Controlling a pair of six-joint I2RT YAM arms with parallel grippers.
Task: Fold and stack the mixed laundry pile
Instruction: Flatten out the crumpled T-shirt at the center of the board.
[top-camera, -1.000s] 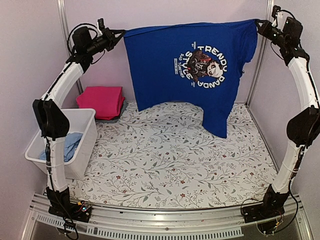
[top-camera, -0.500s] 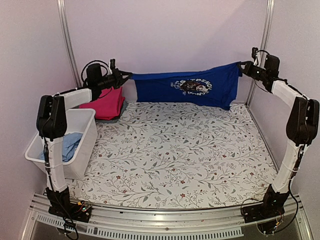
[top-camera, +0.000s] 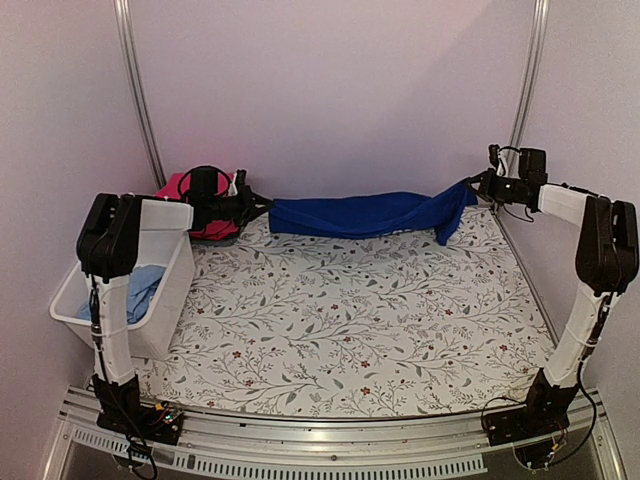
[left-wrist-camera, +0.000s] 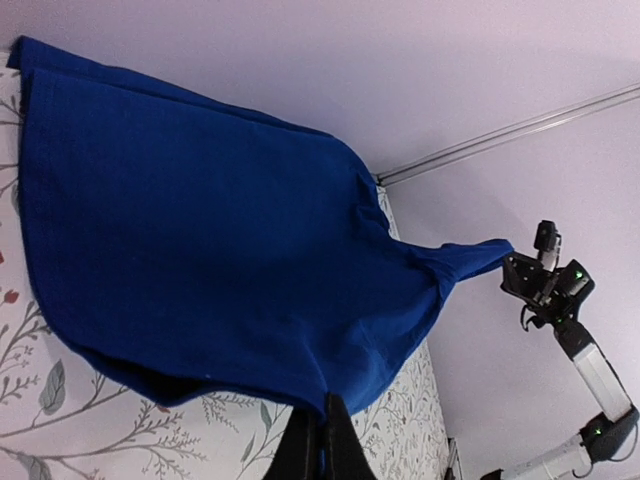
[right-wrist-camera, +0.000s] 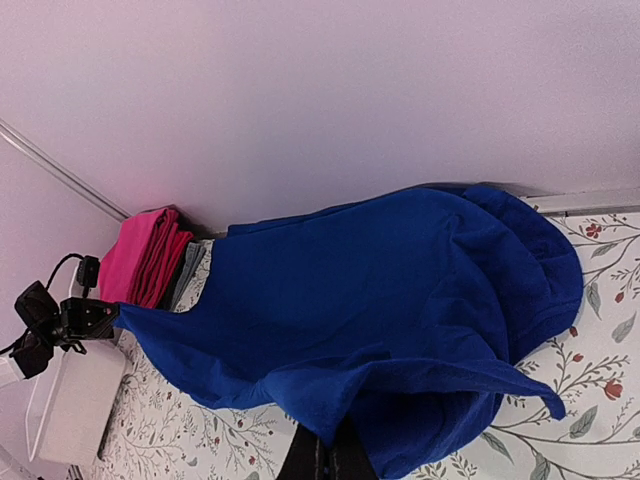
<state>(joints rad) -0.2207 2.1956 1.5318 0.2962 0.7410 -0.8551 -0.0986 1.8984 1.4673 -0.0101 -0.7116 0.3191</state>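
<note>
The left gripper (top-camera: 262, 207) is closed tight on the left end of the blue shirt (top-camera: 350, 214), beside the pink garment (top-camera: 170, 186). The shirt sags onto the back of the table (top-camera: 350, 320). The right gripper (top-camera: 474, 186) is clamped on the shirt's opposite corner.

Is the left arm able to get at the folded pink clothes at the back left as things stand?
Probably not yet. The pink clothes lie right beside it, but the left fingers are shut on the blue T-shirt, which is stretched across to the right fingers.
</note>
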